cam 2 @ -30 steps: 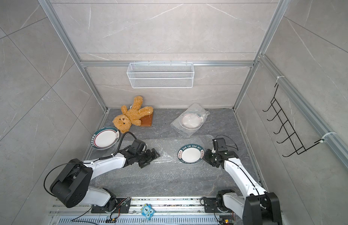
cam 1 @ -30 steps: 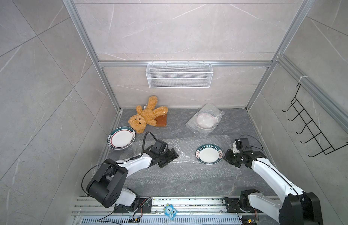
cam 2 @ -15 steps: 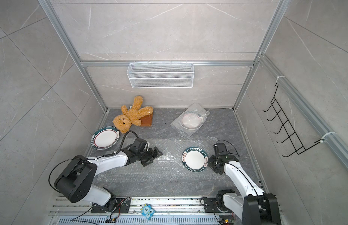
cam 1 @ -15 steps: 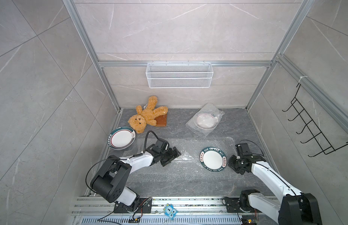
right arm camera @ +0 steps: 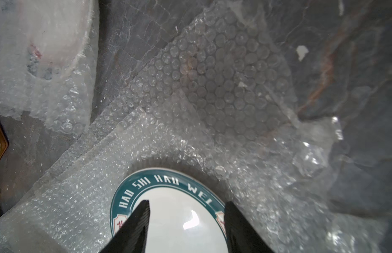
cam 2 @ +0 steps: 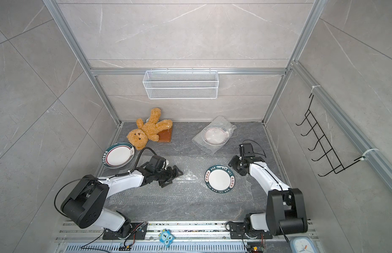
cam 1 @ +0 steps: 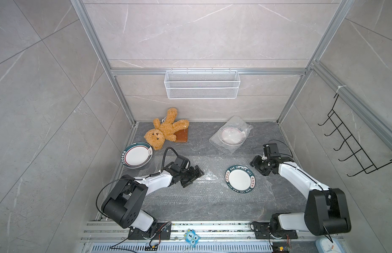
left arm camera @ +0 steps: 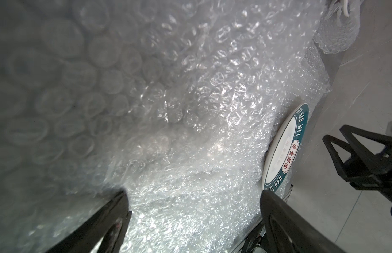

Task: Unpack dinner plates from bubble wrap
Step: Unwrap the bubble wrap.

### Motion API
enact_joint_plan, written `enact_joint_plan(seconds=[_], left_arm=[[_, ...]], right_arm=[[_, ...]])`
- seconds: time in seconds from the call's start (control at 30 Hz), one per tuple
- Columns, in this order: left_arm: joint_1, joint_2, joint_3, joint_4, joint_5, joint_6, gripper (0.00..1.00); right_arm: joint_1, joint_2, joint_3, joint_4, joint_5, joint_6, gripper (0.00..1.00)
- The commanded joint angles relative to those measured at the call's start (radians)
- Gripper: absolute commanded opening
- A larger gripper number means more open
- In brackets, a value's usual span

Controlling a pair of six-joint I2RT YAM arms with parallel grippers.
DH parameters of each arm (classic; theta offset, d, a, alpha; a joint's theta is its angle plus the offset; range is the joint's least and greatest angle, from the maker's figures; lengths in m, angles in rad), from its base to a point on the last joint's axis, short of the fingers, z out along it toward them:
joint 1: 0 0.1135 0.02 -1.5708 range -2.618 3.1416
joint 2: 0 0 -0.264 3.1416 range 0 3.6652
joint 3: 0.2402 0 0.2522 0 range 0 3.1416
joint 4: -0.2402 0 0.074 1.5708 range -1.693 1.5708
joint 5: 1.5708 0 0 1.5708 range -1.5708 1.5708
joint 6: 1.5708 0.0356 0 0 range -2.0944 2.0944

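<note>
1. Dinner plates, three in view: bare plate [cam 1: 137, 155] beside the teddy bear [cam 1: 161, 135]; centre plate [cam 1: 240, 182] on flat bubble wrap [cam 1: 190, 193], rim lettered "HAO SHI HAO WEI"; wrapped plate [cam 1: 232, 135] at the back.
2. Left gripper [cam 1: 194, 177]: fingers spread wide over the wrap.
3. Right gripper [cam 1: 257, 167]: fingers parted, just beside the centre plate, holding nothing.

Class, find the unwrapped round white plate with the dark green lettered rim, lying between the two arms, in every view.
In a top view: round white plate with dark green lettered rim, right of centre, on the clear bubble wrap sheet.
In a top view: same spot.
Left wrist: seen obliquely, at the sheet's edge.
Right wrist: just beyond the right gripper.
Shared landmark: the sheet beneath it.
</note>
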Motion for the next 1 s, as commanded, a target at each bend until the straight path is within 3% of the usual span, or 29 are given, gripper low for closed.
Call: enact_joint_plan(seconds=[0.0,0.17,0.43,0.63,0.83,0.97], left_arm=[[0.003,-0.005,0.029,-0.039,0.040,0.030,0.96],[0.004,0.026,0.038,-0.027,0.046,0.025,0.96],[0.004,0.043,0.032,-0.004,0.052,0.015,0.96],[0.008,0.038,0.039,-0.027,0.039,0.022,0.96],[0.013,0.054,0.032,-0.067,-0.018,0.022,0.96],[0.015,0.064,0.017,-0.072,-0.046,0.004,0.96]], right_arm=[[-0.003,0.080,0.056,0.044,-0.015,-0.040,0.58],[-0.003,0.190,0.102,0.041,-0.005,-0.078,0.62],[-0.003,0.279,0.124,0.077,-0.015,-0.119,0.58],[-0.003,0.304,0.116,0.119,-0.073,-0.125,0.36],[-0.003,0.201,0.103,0.063,-0.021,-0.119,0.09],[-0.003,0.161,0.154,-0.042,0.042,-0.126,0.00]])
